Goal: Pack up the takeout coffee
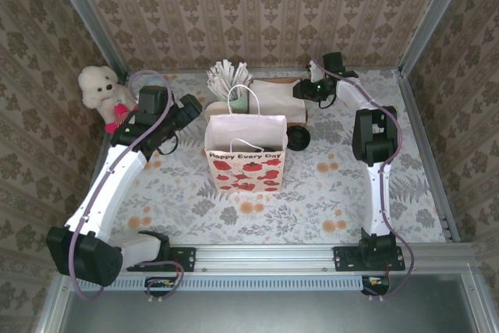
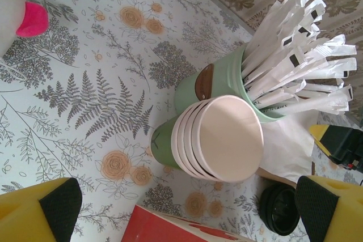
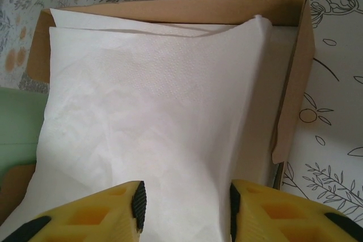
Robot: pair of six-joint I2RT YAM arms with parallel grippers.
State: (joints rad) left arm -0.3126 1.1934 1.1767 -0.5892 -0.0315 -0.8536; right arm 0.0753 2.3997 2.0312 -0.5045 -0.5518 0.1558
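The takeout coffee is hidden from me. My left gripper [image 1: 189, 107] hangs open behind the bag's left corner. Its yellow fingers [image 2: 45, 211] stand far apart, with a stack of cream-lined green cups [image 2: 224, 140] lying beyond them and untouched. My right gripper [image 1: 302, 91] is open at the back right. Its fingertips [image 3: 139, 205] straddle a pile of white napkins [image 3: 153, 111] in a cardboard tray [image 3: 295, 72] without pinching them. The white gift bag with red shapes [image 1: 244, 157] stands open mid-table.
A light green holder [image 2: 227, 77] full of white wrapped straws [image 2: 300, 49] stands behind the cups. A flat black round lid [image 2: 279, 209] lies right of the bag. A white plush toy [image 1: 101, 91] sits in the back left corner. Metal rails frame the table.
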